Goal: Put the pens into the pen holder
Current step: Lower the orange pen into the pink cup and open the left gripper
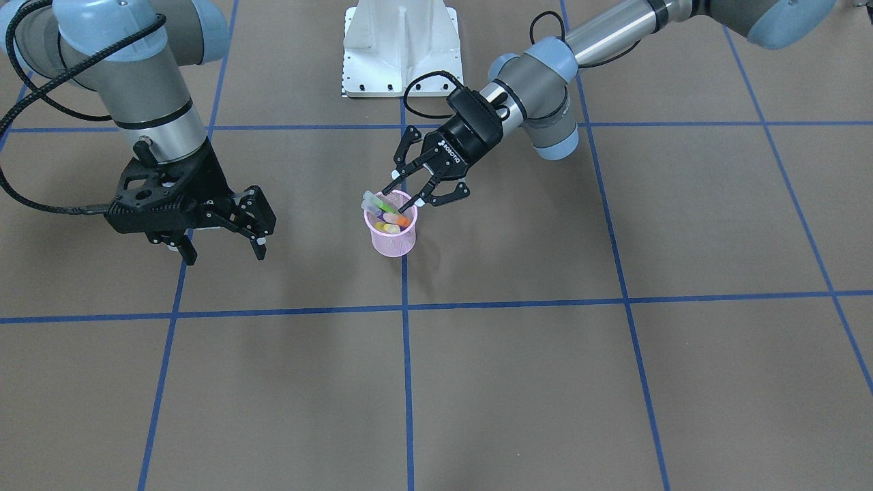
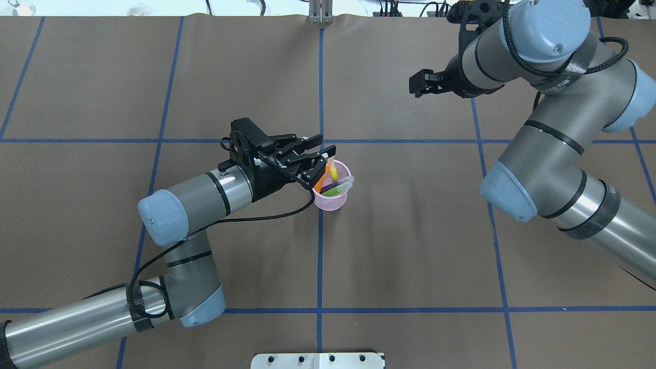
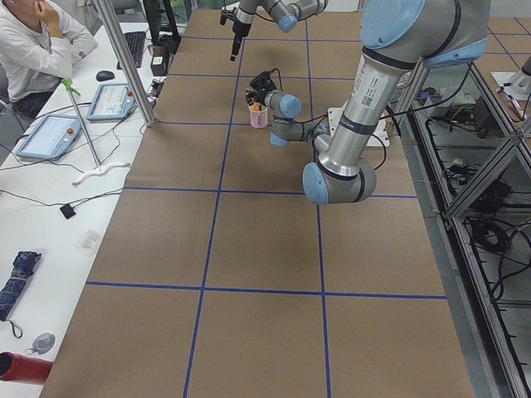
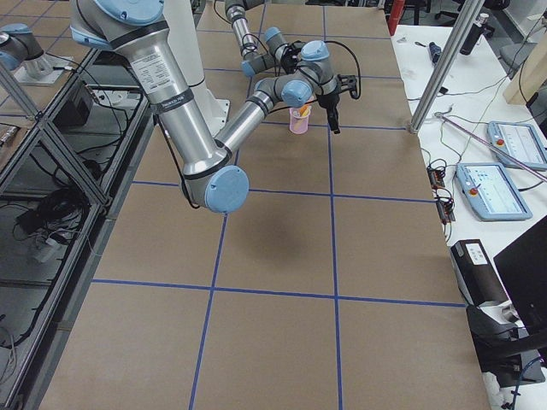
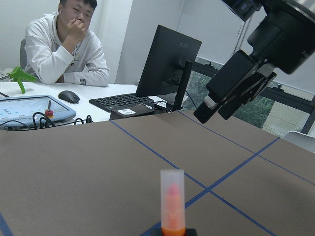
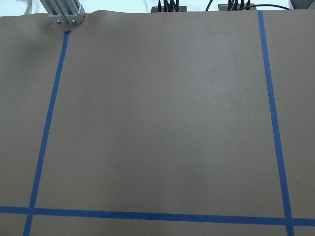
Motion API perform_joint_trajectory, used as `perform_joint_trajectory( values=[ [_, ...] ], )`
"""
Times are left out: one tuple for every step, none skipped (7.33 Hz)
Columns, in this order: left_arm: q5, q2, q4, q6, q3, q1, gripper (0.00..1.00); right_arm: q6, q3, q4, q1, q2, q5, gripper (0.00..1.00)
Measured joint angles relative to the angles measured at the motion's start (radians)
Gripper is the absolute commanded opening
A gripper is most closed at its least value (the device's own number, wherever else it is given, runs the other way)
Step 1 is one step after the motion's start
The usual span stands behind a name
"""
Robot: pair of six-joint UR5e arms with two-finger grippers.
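The left end effector is seen opening to let go of the orange pen; in the left wrist view the translucent cap stands up above the dark fingertips, so the pinch is judged to have lain on the coloured body rather than on the cap. The pen holder stands on the worktop directly beneath the fingertips and just ahead of them; the lower end of the orange pen appears to reach inside its rim. Three more pens are lodged in the holder below the end effector, leaning on the rim: a yellow pen, a green pen and a purple pen. The right end effector is held spread and empty, above the worktop and well apart from the holder.

The pens are judged light, stiff and smooth, so some slip in the pinch is to be expected; the body is the better place to be gripped, since a cap might pull off. The mesh holder is judged light and easily tipped or pushed; contact between the fingers and its rim is to be avoided; the leaning pens may block the orange one unless it is released steeply.
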Motion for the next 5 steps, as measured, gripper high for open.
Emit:
perform_joint_trajectory(
  values=[
    [0.0,0.001,0.0,0.0,0.0,0.001,0.99,0.0,0.001,0.0,0.0,0.0,0.0,0.99],
    [0.0,0.003,0.0,0.0,0.001,0.001,0.99,0.0,0.0,0.0,0.0,0.0,0.0,0.99],
    [-0.001,0.005,0.0,0.0,-0.001,0.001,0.99,-0.004,0.0,0.0,0.0,0.0,0.0,0.99],
    [-0.007,0.007,0.006,0.002,-0.004,0.0,0.98,-0.01,0.0,0.0,0.0,0.0,0.002,0.99],
    [-0.027,0.012,0.031,0.002,-0.006,-0.009,0.98,-0.025,0.0,-0.001,0.004,-0.003,0.006,0.99]
  ],
)
